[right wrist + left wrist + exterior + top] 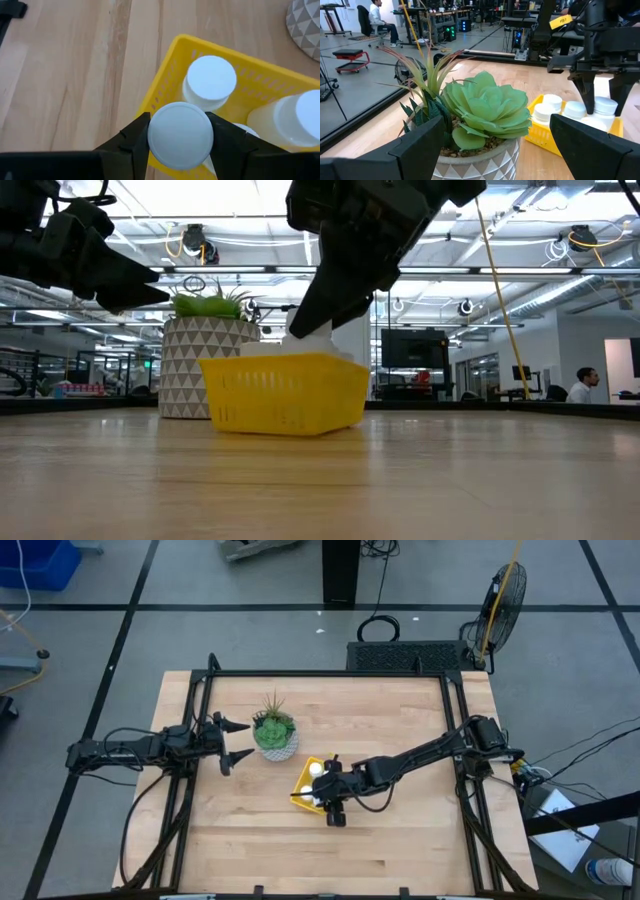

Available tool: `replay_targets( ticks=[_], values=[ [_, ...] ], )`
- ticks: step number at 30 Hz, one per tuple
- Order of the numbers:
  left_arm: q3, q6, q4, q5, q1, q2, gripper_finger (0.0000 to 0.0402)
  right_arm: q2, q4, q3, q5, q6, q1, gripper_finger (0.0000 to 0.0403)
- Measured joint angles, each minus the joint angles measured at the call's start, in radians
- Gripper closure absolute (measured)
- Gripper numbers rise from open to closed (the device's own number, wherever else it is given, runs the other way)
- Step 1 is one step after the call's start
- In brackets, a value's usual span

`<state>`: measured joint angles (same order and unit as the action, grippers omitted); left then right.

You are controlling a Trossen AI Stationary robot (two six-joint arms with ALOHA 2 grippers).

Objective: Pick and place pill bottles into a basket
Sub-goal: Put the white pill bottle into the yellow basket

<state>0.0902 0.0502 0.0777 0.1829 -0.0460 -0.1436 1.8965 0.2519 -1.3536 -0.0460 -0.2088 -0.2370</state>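
From above, the right gripper [322, 792] hung over the yellow basket [301, 783], just beside the plant pot [275, 745]; the left gripper [237, 741], fingers spread, waited on the pot's other side. The right wrist view showed fingers [134, 142] clamped on a pill bottle [180, 135] above the basket [165, 75], other bottles [210, 82] standing inside.

Bottles [574, 111] in basket [300, 787], right of plant [274, 732].

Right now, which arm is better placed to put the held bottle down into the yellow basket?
The right arm. Its end effector is shut on a pill bottle directly over the basket. The left end effector is open and empty, on the far side of the plant pot.
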Motion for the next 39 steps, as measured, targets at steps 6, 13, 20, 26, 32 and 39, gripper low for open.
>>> replay_targets(
  ticks=[6, 13, 20, 26, 32, 39],
  values=[
    [0.000, 0.000, 0.000, 0.000, 0.000, 0.000, 0.0036, 0.000, -0.060, 0.034, 0.022, -0.012, 0.005, 0.0250],
    [0.000, -0.001, 0.000, 0.000, 0.000, 0.000, 0.0036, 0.000, -0.063, 0.036, 0.023, -0.015, 0.007, 0.0250],
    [0.000, -0.001, 0.000, 0.000, 0.000, 0.000, 0.0036, 0.009, -0.076, 0.036, 0.023, -0.014, 0.009, 0.0250],
    [0.000, -0.001, -0.001, 0.000, 0.000, 0.000, 0.0036, 0.010, -0.083, 0.035, 0.025, -0.014, 0.009, 0.0250],
    [0.000, -0.001, 0.000, 0.000, 0.000, 0.000, 0.0036, 0.011, -0.091, 0.035, 0.047, -0.014, 0.009, 0.0250],
    [0.000, -0.001, 0.000, 0.000, 0.000, 0.000, 0.0036, 0.011, -0.091, 0.035, 0.048, -0.015, 0.009, 0.0250]
  ],
)
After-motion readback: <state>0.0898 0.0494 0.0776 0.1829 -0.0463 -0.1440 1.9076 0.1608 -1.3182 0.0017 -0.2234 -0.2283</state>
